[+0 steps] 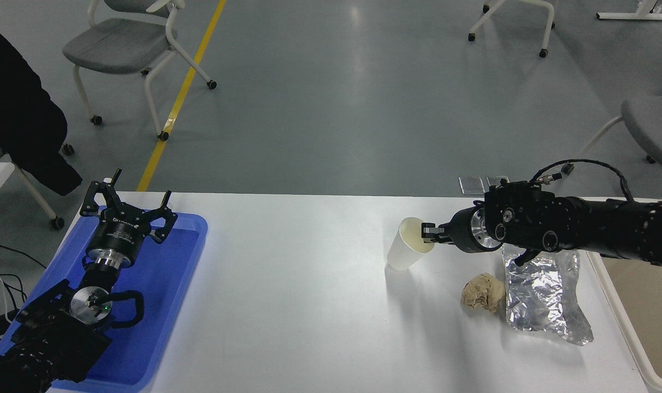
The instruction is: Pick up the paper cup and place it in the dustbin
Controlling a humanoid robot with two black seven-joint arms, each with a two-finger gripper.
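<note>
The white paper cup (403, 250) is on the table right of the middle, tipped so its cream mouth faces right. My right gripper (428, 233) comes in from the right edge and is shut on the cup's right rim, with one finger inside the mouth. The cup's base is at or just above the tabletop; I cannot tell which. The cream dustbin (625, 322) shows only partly at the right edge, beyond the table's side. My left gripper (129, 210) is parked, open, over the blue tray at the lower left.
A crumpled tan paper ball (483, 292) and a crinkled silver foil bag (541, 295) lie just under and in front of my right arm, between cup and dustbin. The blue tray (167, 284) fills the table's left end. Chairs stand on the floor beyond the table.
</note>
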